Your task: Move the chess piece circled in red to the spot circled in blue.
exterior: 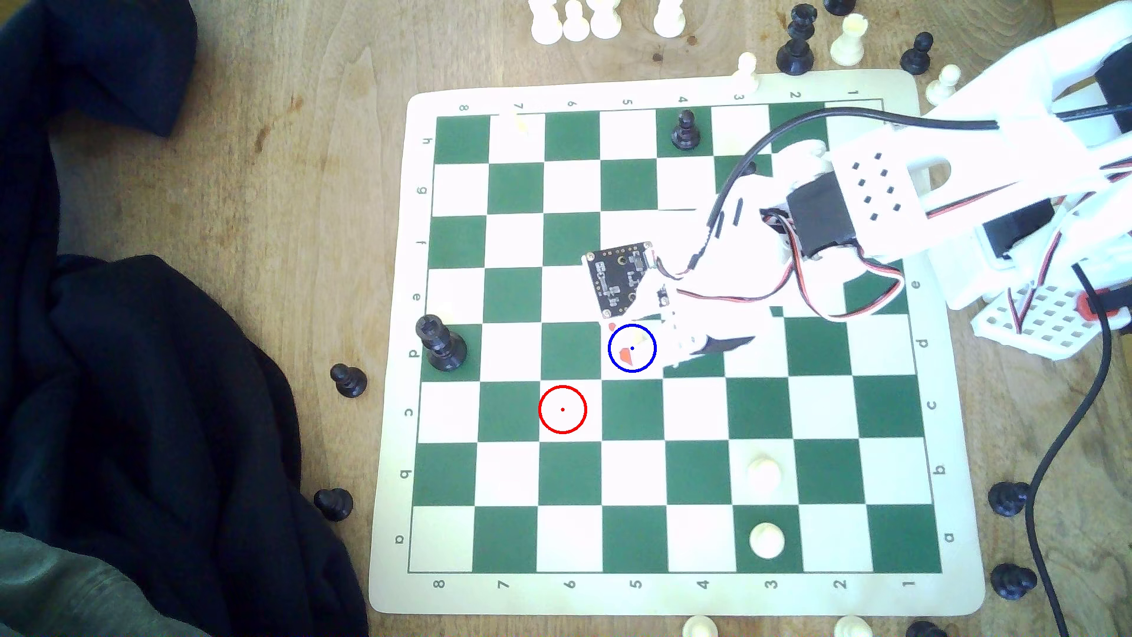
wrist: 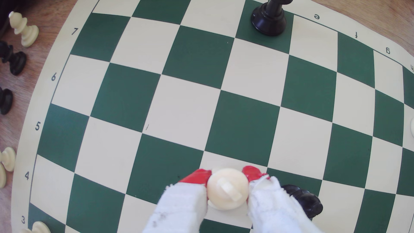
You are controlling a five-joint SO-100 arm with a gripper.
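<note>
- Cream-white chess piece point(wrist: 227, 189) clamped between the red-tipped fingers point(wrist: 198, 177) of the gripper point(exterior: 631, 352), rounded top with a raised bar showing in the wrist view, both pads pressed against its sides.
- Seated on a white square, its base visible under the head in the wrist view; whether resting on the surface or just above it cannot be told.
- In the exterior view, held inside the blue-ringed spot point(exterior: 643, 334), washed out and nearly lost against the white, an orange-red fingertip beside it.
- Red-ringed square point(exterior: 562, 409) bare, one row nearer the exterior view's bottom and one file toward its left from the gripper.
- Black piece point(wrist: 302, 199) just beside one finger in the wrist view, on the neighbouring green square.
- Taller black piece point(exterior: 440, 343) well away from the gripper toward the exterior view's left, at the board's rim.
- Green-and-white board point(exterior: 392, 551) spread on a wooden table point(exterior: 275, 153), cream border printed with letters and numbers.
- Two more white pieces point(exterior: 765, 539) on the board, farther toward the exterior view's lower right of the gripper.
- Spare black and white pieces scattered off the board along its edges.
- Dark cloth point(exterior: 153, 398) heaped on the table at the exterior view's left.
</note>
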